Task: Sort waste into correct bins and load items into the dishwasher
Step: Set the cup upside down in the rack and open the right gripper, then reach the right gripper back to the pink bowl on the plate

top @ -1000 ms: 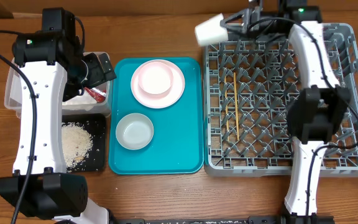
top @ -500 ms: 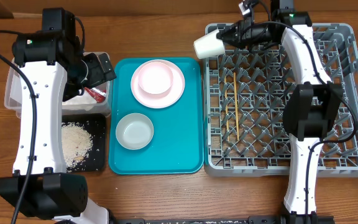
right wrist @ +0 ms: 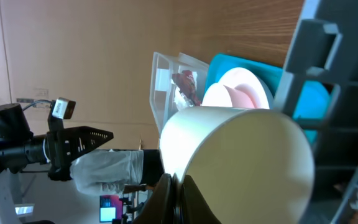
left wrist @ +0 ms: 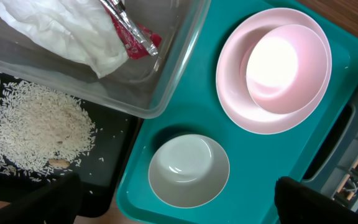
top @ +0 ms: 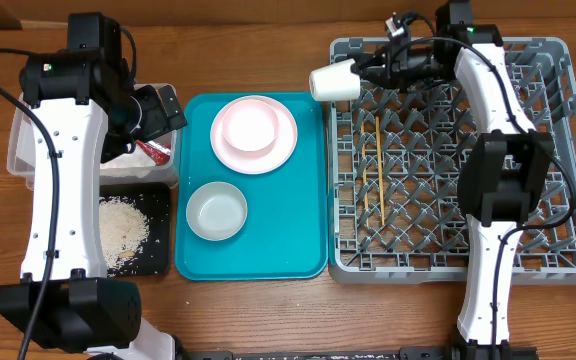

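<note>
My right gripper is shut on the rim of the small white cup, holding it on its side above the far-left corner of the grey dish rack; the cup fills the right wrist view. The chopsticks lie in the rack. The pink bowl sits on the pink plate, with the pale-green bowl nearer. My left gripper is open and empty, hovering over the clear tub that holds the napkin and red wrapper. Rice lies in the black tray.
The teal serving tray lies between the bins and the rack, carrying the plate and both bowls. The rack's lattice walls and upright pegs rise around the right arm. Bare wooden table runs along the front.
My right gripper has carried the cup down and slightly towards the rack's far-left corner, tilting it further. The left arm has not moved.
</note>
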Controlling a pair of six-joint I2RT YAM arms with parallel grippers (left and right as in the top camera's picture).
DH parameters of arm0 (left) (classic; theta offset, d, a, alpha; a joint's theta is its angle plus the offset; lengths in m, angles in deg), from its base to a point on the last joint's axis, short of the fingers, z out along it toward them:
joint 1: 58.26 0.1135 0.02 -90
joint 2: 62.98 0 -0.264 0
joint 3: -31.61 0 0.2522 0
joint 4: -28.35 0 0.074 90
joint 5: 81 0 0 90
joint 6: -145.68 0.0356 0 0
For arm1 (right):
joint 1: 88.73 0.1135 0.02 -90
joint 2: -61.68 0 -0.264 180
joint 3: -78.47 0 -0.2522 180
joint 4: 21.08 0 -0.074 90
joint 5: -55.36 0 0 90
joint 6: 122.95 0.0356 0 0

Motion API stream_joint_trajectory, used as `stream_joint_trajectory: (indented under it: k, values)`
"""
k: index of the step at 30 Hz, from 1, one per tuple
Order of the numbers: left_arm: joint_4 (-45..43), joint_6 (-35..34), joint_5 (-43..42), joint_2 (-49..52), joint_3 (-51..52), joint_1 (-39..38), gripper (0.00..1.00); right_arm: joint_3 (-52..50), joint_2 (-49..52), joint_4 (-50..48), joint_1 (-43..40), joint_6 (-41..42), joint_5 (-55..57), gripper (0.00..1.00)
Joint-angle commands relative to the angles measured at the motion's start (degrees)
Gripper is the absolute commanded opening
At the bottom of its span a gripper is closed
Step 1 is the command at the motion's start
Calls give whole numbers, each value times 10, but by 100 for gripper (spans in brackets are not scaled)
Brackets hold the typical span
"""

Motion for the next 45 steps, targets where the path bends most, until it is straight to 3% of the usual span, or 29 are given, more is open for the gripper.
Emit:
stream_joint_trajectory:
  k: [1,7,12,22,32,39,45]
  values:
    - [-1,5,2,-3,1,0,100,-17,10,22,-3,-43,130,4]
    - [-1,5,2,-3,1,0,100,-17,10,39,-18,-54,167,5]
    - [-1,5,2,-3,1,0,100,-17,10,45,-27,-54,224,16]
    - [-1,5,2,-3,1,0,100,-14,6,60,-37,-57,259,21]
    - [-1,5,2,-3,1,0,100,-14,-106,70,-46,-42,280,25]
    - [-1,5,2,-3,1,0,100,-14,-213,76,26,-19,412,25]
    - [-1,5,2,-3,1,0,100,-15,-242,60,167,-6,557,26]
